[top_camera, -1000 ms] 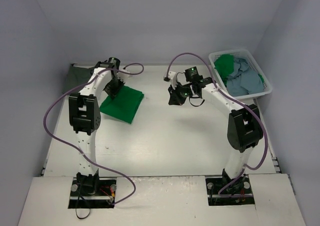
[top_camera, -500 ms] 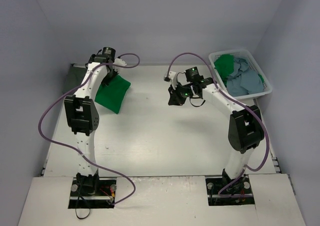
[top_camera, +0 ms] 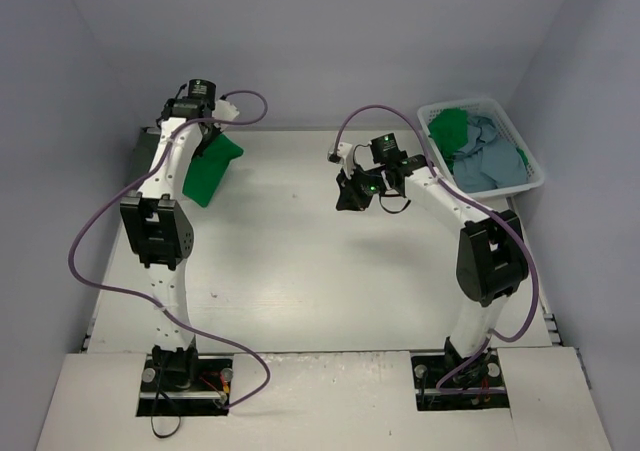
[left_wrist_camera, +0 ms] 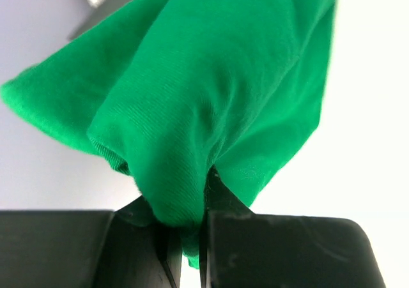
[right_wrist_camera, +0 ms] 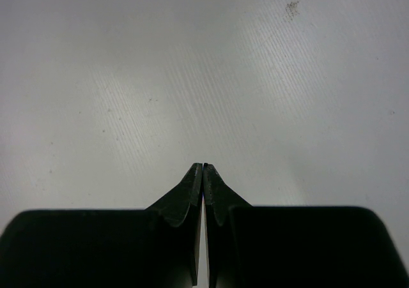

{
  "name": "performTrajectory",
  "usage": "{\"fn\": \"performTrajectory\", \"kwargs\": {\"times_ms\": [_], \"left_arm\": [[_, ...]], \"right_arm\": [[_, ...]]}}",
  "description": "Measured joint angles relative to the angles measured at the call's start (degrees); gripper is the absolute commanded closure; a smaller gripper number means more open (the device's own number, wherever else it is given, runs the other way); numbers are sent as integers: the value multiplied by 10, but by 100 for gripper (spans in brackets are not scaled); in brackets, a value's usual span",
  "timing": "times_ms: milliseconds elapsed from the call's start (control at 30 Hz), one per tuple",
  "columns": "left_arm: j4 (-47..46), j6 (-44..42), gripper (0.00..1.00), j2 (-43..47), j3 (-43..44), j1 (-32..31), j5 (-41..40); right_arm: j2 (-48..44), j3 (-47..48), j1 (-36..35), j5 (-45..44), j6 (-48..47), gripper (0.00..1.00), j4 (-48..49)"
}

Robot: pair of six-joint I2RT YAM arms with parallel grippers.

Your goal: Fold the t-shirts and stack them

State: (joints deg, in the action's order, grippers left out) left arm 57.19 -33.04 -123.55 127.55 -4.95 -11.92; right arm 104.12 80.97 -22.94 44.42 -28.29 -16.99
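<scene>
Left gripper [left_wrist_camera: 188, 237] pinches the green t-shirt [top_camera: 211, 167], which hangs bunched near the table's [top_camera: 300, 271] far-left corner. Right gripper [right_wrist_camera: 203, 168] hovers mid-table, fingers pressed together, holding nothing.

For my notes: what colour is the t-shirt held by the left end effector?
Plain bright green; the t-shirt shows best in the left wrist view.

White plastic basket [top_camera: 465, 102] stands at far right corner of table [top_camera: 300, 271]. Table top white, faintly speckled. Pale lilac walls [top_camera: 300, 41] enclose table on three sides.
</scene>
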Motion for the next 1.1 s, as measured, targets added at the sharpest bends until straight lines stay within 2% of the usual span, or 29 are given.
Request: {"fn": "performTrajectory", "kwargs": {"times_ms": [233,500,900,1100], "left_arm": [[0,-7,100,-5,56,5,-9],[0,-20,100,-31,59,15,-17],[-14,-35,100,-73,99,85,-17],[-35,-44,100,-74,110,96,-23]], "right_arm": [[0,-1,0,0,2,100,0],[0,-7,0,2,2,100,0],[0,-7,0,10,8,100,0],[0,-7,0,10,10,100,0]]}}
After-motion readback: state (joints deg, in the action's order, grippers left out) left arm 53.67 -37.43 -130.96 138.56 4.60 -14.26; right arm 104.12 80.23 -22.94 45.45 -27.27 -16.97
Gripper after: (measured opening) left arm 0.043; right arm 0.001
